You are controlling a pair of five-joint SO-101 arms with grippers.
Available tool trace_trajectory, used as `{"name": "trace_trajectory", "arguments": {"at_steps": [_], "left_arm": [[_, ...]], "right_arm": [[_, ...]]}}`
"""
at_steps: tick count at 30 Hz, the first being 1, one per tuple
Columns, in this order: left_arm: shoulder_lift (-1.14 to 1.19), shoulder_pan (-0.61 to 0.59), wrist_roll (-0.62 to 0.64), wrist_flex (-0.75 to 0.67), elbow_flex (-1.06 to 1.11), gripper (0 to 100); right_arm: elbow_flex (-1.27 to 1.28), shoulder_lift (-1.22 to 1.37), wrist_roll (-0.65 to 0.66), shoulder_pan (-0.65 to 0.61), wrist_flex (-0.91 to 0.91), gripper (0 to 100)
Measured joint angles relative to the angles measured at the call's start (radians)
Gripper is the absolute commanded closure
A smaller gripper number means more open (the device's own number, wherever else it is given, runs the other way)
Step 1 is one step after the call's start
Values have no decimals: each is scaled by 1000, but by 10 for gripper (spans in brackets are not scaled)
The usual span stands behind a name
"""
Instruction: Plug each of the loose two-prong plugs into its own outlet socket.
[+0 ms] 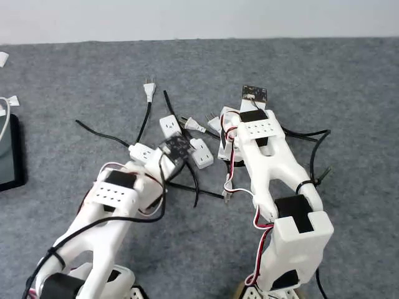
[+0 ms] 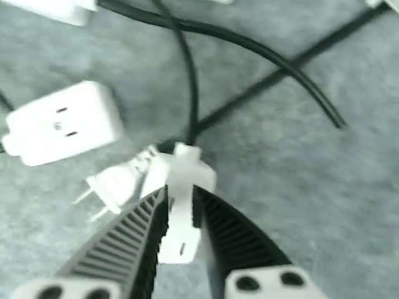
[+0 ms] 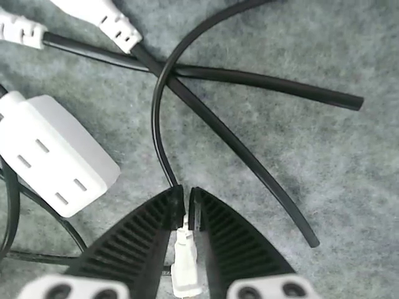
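Left hand (image 2: 179, 192) is clenched around a white socket (image 2: 184, 167), and right hand (image 3: 186, 192) around a white plug (image 3: 184, 269).

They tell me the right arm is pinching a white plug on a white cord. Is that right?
Not quite: the cord is black. The right wrist view shows the right arm's fingers shut on a white plug whose black cord curves away over the grey carpet.

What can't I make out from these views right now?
Left wrist view: the white piece clamped in the left gripper is blurred; plug or outlet, cannot tell.
Right wrist view: the white plug sits deep in the right gripper; its prongs are hidden there.
High view: the arms' wrists cover both grips.
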Motion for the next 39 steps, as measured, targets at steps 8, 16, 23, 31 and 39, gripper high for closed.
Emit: {"name": "trace_trajectory", "arguments": {"at_steps": [8,16,23,31,39], "left_arm": [[3,-35,-123,-12,35,811],[3,-41,-160,-64,55,812],[3,-41,-163,-74,78,810],[3,-43,-207,-74,92,834],[2,-38,-221,-112,94,988]], "right_arm": [[0,0,3,0,0,969],[0,0,3,-3,0,969],[0,0,3,-8,0,969],[0,0,3,-8,0,969],[0,0,3,-11,0,969]]}}
